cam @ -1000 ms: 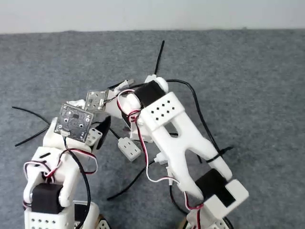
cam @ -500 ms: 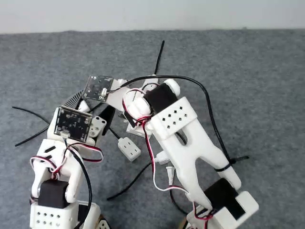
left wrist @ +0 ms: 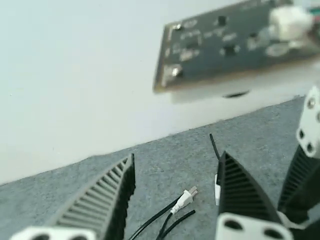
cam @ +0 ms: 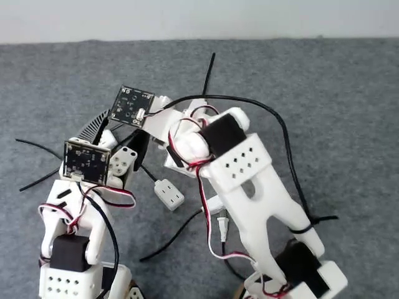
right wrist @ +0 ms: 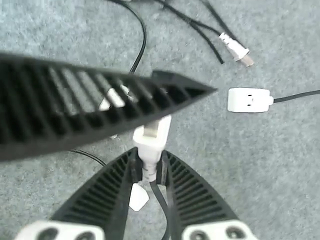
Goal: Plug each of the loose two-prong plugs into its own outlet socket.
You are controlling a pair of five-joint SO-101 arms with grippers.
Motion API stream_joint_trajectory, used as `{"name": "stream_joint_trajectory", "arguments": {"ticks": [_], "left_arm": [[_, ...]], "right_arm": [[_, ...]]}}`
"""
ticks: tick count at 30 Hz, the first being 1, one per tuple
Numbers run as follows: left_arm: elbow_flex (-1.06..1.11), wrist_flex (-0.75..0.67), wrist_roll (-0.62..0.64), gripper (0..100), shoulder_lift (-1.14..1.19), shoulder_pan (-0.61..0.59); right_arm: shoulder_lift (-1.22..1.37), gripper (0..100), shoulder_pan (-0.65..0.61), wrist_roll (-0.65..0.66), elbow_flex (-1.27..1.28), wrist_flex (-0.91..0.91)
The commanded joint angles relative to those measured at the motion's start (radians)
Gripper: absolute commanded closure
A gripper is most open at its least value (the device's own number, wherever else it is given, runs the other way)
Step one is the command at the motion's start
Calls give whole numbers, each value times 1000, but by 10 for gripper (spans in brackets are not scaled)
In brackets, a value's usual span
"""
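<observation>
Held plug (right wrist: 150, 142): white, black-corded, clamped near its cord end between the fingers of the right gripper (right wrist: 148, 156).
Loose plug (right wrist: 236, 50): white, two metal prongs, black-corded, laid flat and unplugged.
Outlet socket (right wrist: 248, 100): white, slotted, laid flat near the loose plug, not touching it.

No legible text, labels or numbers, fine print on the circuit board (left wrist: 227, 50) too blurred to read

Grey carpet (cam: 349, 93), pale wall (cam: 187, 18)
</observation>
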Motion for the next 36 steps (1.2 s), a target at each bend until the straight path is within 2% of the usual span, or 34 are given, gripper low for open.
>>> {"name": "stream_joint_trajectory", "arguments": {"ticks": [1, 10, 16, 24, 32, 36], "left_arm": [[-22, -43, 49, 746, -9, 8], [-24, -37, 61, 746, -9, 9], [-97, 46, 91, 746, -9, 11], [-191, 175, 87, 746, -11, 118], [-143, 175, 86, 746, -11, 112], [-104, 129, 64, 746, -11, 89]], "right_arm": [[-88, 989, 7, -31, -14, -5], [-168, 989, -44, -32, 8, 4], [-168, 989, -12, -32, 54, -68], [-180, 989, -10, -32, 61, -74], [-186, 990, -12, -31, 51, -70], [-217, 990, -15, -31, 48, -62]]}}
